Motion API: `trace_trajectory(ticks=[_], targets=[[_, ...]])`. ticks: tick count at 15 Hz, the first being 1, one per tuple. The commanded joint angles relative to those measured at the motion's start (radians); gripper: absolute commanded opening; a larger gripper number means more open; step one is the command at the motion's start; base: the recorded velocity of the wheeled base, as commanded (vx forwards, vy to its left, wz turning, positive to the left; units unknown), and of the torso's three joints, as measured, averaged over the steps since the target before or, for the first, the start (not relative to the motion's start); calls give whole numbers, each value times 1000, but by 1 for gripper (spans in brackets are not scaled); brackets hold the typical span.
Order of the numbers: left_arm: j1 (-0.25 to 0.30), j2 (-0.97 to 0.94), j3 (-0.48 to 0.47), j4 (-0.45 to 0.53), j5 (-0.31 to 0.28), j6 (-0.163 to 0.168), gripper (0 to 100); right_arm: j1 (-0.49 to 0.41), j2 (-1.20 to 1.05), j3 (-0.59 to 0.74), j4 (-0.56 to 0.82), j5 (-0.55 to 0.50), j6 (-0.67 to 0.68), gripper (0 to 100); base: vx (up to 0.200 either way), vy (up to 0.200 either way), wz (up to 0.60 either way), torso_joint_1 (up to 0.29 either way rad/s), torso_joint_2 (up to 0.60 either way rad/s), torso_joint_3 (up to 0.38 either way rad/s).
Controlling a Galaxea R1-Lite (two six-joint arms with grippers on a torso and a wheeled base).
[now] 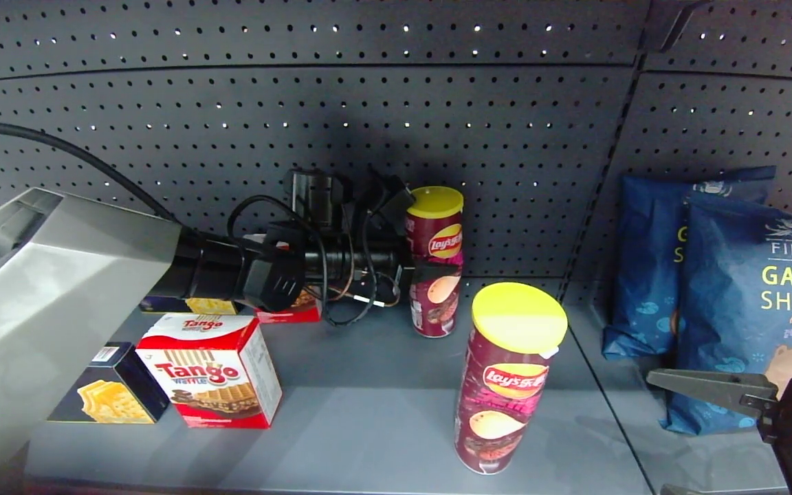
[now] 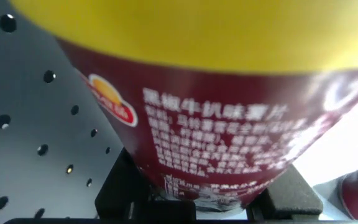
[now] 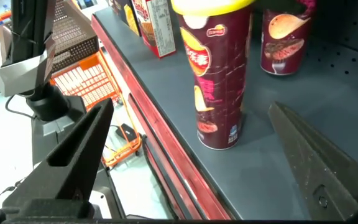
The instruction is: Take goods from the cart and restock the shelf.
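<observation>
Left gripper (image 1: 425, 272) is clamped round the middle of the tall maroon cardboard crisp canister with the yellow plastic lid (image 1: 435, 234), upright, deep on the shelf near the dark grey perforated metal back panel (image 1: 506, 137). In the left wrist view the black pads (image 2: 122, 194) hug the tube on both sides. Its base is down at deck level, though I can't tell if it truly sits.

This reads as the set-down. Get the base flat first, then part the jaws evenly and draw straight back along the arm's line so no pad drags the tube. A tall narrow tube like this will likely tip at a nudge. The twin maroon canister (image 1: 509, 385) stands apart from it, nearer the front edge, so keep the retreat wide of it.

Right gripper (image 3: 190, 111) hangs off the shelf front, jaws spread wide, nothing in them.

The smooth grey metal shelf deck (image 1: 368, 412) looks flat and slick. On its left are a red and white cardboard wafer box (image 1: 214, 371) and a dark blue cracker box (image 1: 111, 393), on its right the blue foil snack bags (image 1: 719, 275). Beyond the front edge, an orange wire cart basket (image 3: 73, 78) over a pale floor
</observation>
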Motion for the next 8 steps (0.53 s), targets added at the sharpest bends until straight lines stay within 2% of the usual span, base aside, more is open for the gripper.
trace_trajectory(ticks=[1, 8], targets=[[0, 15, -10, -1, 0, 1, 0, 1, 2, 0, 0, 0, 0, 100, 0, 0, 0, 0, 0, 0], [0, 38, -30, -1, 0, 0, 0, 1, 3, 1, 0, 0, 2, 100, 0, 0, 0, 0, 0, 0]])
